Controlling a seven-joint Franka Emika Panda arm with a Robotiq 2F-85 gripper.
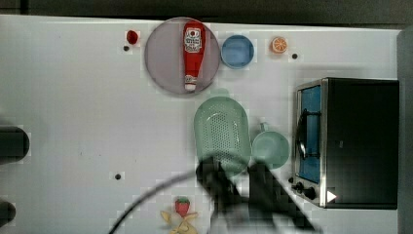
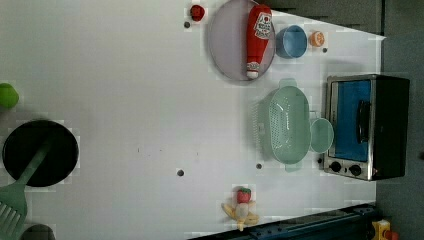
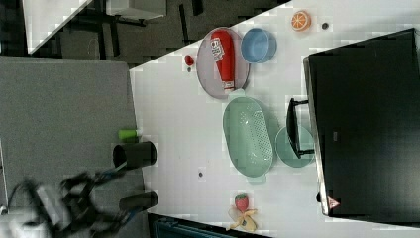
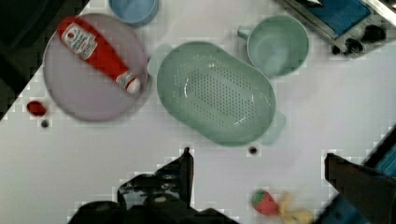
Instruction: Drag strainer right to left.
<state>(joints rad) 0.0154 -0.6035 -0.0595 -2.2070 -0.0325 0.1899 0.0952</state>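
Mint-green strainer (image 1: 222,132) resting on the white desk (image 1: 87,122) between the grey plate (image 1: 168,58) and the cup (image 1: 270,147), with the end effector (image 4: 257,172) spread open above, empty; dragging apparently not begun.

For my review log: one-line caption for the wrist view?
Open gripper above the mint strainer, ketchup bottle on plate.

The white table (image 1: 73,97) carries one pale mint-green oval plastic strainer (image 1: 222,132), one round mint-green cup (image 1: 270,148) with a handle, one small blue round bowl (image 1: 237,51), one round grey plate (image 1: 168,58), one red ketchup bottle (image 1: 193,53), one black-and-silver toaster oven (image 1: 358,141), one orange slice (image 1: 279,45), one strawberry (image 1: 182,205), one black pan (image 2: 40,152) and one green spatula (image 2: 15,197).
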